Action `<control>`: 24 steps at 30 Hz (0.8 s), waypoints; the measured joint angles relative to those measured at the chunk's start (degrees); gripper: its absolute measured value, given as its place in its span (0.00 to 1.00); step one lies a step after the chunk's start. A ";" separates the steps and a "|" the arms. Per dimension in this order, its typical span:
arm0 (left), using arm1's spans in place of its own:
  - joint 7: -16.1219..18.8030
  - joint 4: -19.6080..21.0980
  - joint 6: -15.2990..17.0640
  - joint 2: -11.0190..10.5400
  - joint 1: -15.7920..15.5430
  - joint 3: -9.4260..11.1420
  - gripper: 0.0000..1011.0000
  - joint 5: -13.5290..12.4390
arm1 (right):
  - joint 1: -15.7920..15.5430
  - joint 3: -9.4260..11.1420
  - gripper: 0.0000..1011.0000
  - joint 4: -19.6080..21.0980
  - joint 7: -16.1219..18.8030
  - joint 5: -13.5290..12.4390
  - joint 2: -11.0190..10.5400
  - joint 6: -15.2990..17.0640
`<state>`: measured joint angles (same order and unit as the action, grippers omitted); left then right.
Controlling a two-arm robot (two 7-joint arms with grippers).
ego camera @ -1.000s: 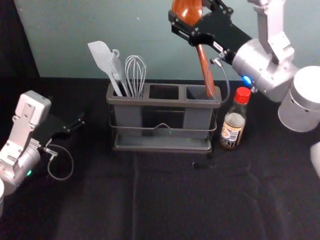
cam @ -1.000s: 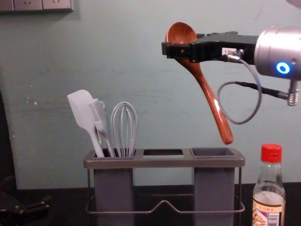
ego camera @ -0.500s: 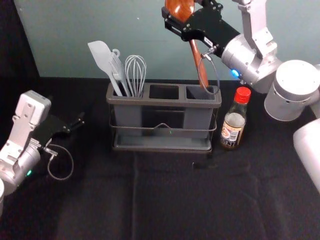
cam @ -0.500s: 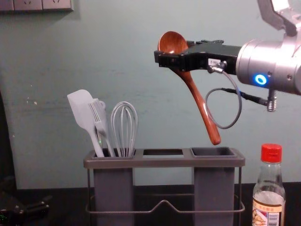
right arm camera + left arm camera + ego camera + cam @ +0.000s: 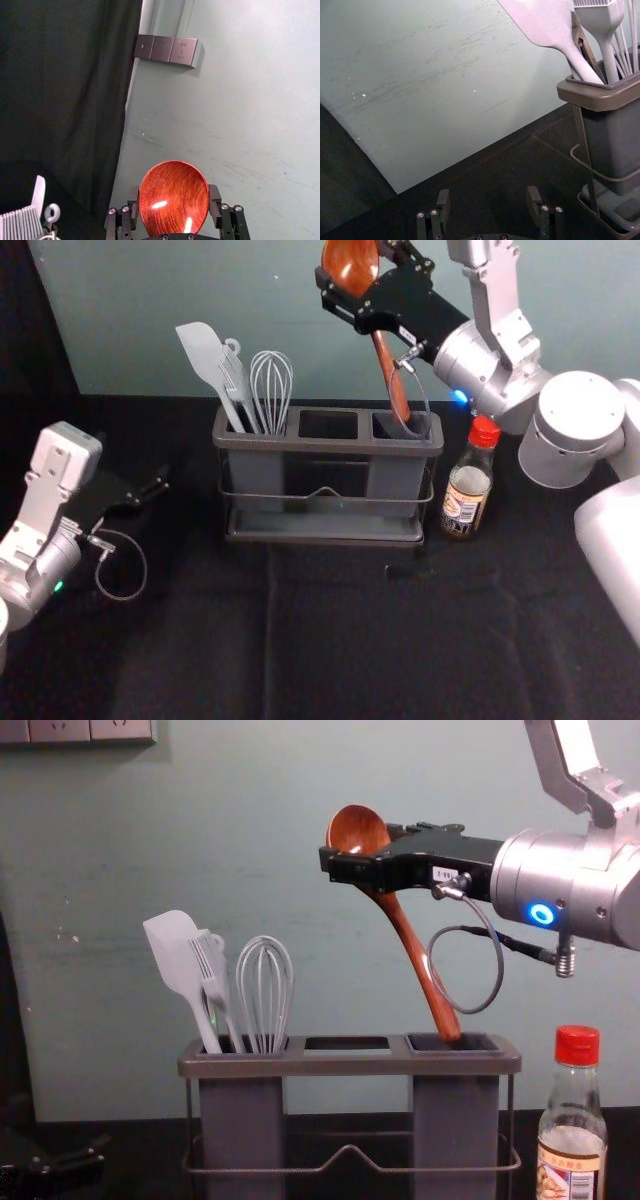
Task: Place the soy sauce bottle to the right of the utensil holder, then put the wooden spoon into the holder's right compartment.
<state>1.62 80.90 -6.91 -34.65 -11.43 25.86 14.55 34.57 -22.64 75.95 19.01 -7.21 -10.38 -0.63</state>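
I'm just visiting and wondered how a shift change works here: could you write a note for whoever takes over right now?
Right gripper: jaws on the wooden spoon near its bowl.
Left gripper: jaws apart, empty, idle left of the utensil holder.
Spoon: handle end down at the right compartment's mouth; can't tell if inside.
Done: soy sauce bottle upright, right of holder.
Left: probably lower spoon, release, withdraw.

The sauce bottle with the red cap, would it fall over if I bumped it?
Maybe: the bottle is tall and slim, so a bump up high could tip it. On its side it might roll, because its body looks round. It could break too, since its see-through part looks like glass.
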 joint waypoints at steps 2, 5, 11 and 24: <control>0.00 0.00 0.00 0.00 0.00 0.00 0.99 0.00 | -0.19 0.03 0.83 -0.05 0.10 0.00 0.04 -0.17; 0.00 0.00 0.00 0.00 0.00 0.00 0.99 0.00 | -0.47 0.12 0.83 -0.05 0.36 -0.04 0.03 -0.29; 0.00 0.00 0.00 0.00 0.00 0.00 0.99 0.00 | -1.44 0.37 0.83 -0.04 0.54 -0.34 -0.18 -0.45; 0.00 0.00 0.00 0.00 0.00 0.00 0.99 0.00 | -3.74 0.93 0.83 -0.09 0.81 -1.00 -0.70 -1.41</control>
<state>1.62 80.90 -6.91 -34.64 -11.43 25.86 14.55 30.83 -21.71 75.87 19.82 -8.21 -11.07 -2.05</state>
